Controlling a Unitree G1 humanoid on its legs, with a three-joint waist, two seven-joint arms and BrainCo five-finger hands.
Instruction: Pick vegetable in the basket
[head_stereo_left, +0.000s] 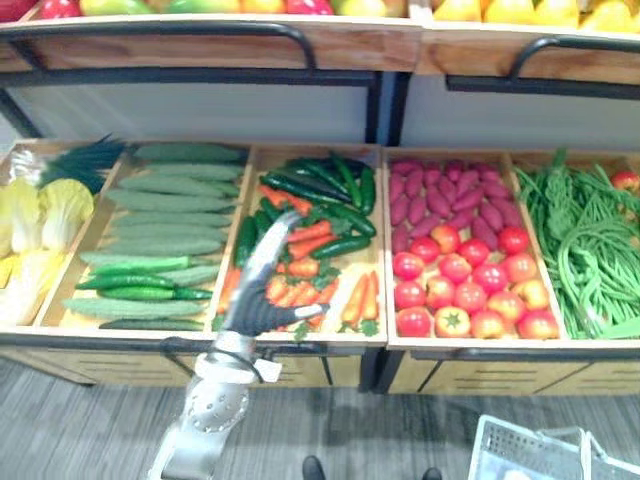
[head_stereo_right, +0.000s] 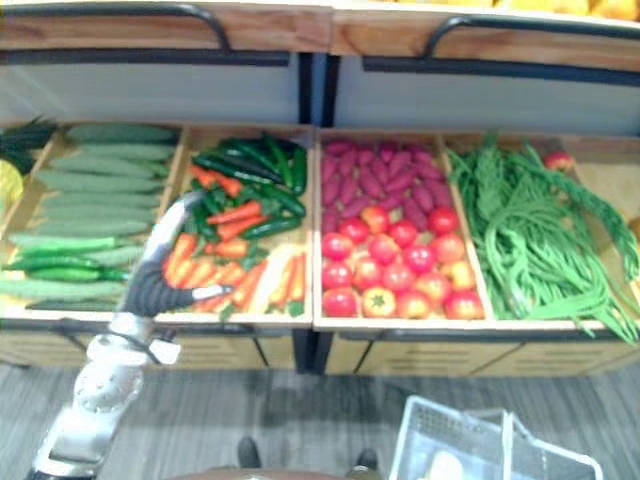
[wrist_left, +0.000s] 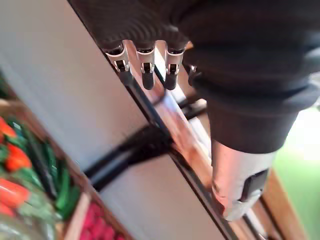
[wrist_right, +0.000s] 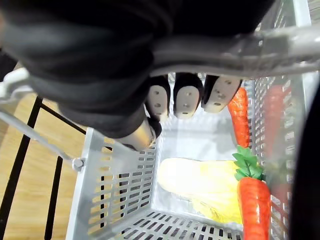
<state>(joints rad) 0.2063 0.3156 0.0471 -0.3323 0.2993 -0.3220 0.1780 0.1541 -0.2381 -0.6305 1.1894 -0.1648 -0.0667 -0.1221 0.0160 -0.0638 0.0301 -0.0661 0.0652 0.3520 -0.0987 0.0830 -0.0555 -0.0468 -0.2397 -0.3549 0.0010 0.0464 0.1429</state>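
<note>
My left hand (head_stereo_left: 262, 305) hangs over the front of the carrot compartment (head_stereo_left: 300, 285), fingers straight and pointing at the dark green peppers (head_stereo_left: 320, 190). It is open and holds nothing; in its wrist view the fingers (wrist_left: 145, 70) stand straight, with the thumb apart. My right hand (wrist_right: 185, 100) is curled round the handle (wrist_right: 240, 47) of a white plastic basket (head_stereo_left: 540, 450), which hangs low at the right, in front of the stand. In the basket lie two carrots (wrist_right: 252, 205) and a pale yellow leafy vegetable (wrist_right: 200, 185).
The wooden stand (head_stereo_left: 300, 345) holds cucumbers (head_stereo_left: 170, 200) left of the carrots, yellow cabbage (head_stereo_left: 40, 220) at the far left, tomatoes (head_stereo_left: 470, 280) and long green beans (head_stereo_left: 590, 240) to the right. An upper shelf (head_stereo_left: 200, 40) with fruit overhangs the back.
</note>
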